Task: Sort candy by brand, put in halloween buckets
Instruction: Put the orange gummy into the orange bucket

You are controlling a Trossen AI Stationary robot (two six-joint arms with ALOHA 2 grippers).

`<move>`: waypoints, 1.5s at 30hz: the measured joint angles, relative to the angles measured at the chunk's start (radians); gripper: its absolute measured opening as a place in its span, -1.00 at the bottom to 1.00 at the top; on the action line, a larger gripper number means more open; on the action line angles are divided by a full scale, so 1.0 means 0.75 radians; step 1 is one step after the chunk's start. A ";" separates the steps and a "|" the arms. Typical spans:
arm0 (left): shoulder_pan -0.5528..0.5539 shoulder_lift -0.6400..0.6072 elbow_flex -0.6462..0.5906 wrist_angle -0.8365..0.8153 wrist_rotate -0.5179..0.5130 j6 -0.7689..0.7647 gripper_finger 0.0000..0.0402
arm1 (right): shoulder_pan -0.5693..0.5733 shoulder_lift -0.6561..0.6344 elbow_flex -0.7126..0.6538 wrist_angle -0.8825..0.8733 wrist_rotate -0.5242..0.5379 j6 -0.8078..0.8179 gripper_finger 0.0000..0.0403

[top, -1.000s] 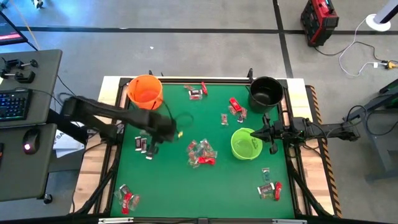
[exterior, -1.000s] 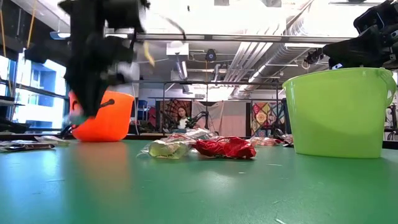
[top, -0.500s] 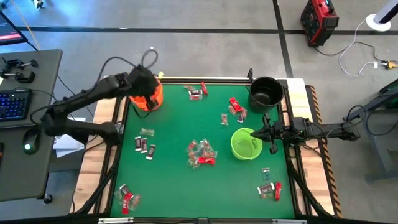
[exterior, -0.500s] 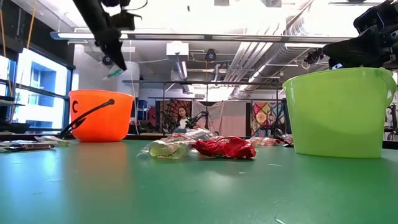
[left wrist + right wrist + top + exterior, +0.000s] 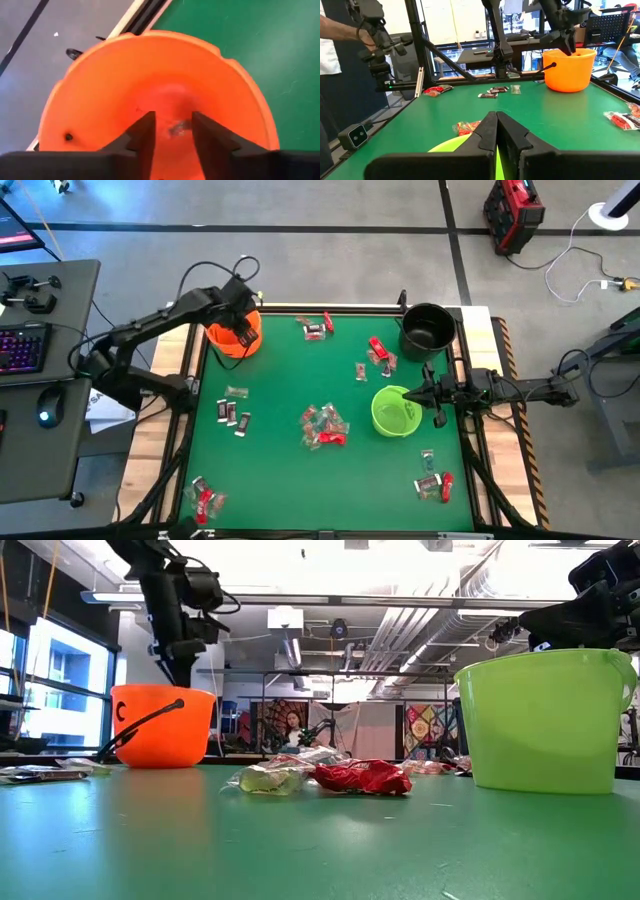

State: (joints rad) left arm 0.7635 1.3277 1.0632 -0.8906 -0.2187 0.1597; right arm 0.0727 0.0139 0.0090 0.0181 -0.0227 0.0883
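A small silvery-wrapped candy (image 5: pixel 178 128) lies on the bottom of the round orange plastic bucket (image 5: pixel 233 338), straight below the left gripper (image 5: pixel 173 131), whose two dark fingers (image 5: pixel 142 136) stand apart with nothing between them as it hangs over the bucket's mouth at the table's far left corner. Outward from that gripper on the green table top (image 5: pixel 280 470), a few dark-wrapped candies (image 5: pixel 232 415) lie nearest, a mixed heap of red and clear-wrapped candies (image 5: pixel 323 426) lies mid-table, and more wrapped pieces are scattered beyond. The right gripper (image 5: pixel 406 393), fingers pressed together and empty, hovers over the lime green plastic bucket (image 5: pixel 394 411), with the black plastic bucket (image 5: pixel 427 328) near it at the far edge.
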 joint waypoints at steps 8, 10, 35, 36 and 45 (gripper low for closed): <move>-0.162 -0.099 0.273 -0.186 0.427 -0.105 0.07 | 0.000 0.000 0.000 0.000 0.000 0.000 -1.00; -0.335 -0.128 0.310 -0.345 0.455 -0.101 0.09 | 0.000 0.000 0.000 0.000 0.000 0.000 -1.00; -2.050 0.042 -0.273 0.338 0.733 -2.359 0.08 | 0.000 -0.001 0.000 0.000 0.000 0.000 -1.00; -2.070 0.075 -0.273 0.353 0.734 -2.408 0.08 | 0.000 0.000 0.000 0.000 0.000 0.000 -1.00; -2.146 0.323 -0.226 0.424 0.737 -2.630 0.07 | 0.000 -0.001 0.000 0.000 0.000 0.000 -1.00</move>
State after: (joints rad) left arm -0.8464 1.5703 0.8936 -0.5727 0.3338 -1.8126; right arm 0.0726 0.0135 0.0090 0.0180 -0.0227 0.0884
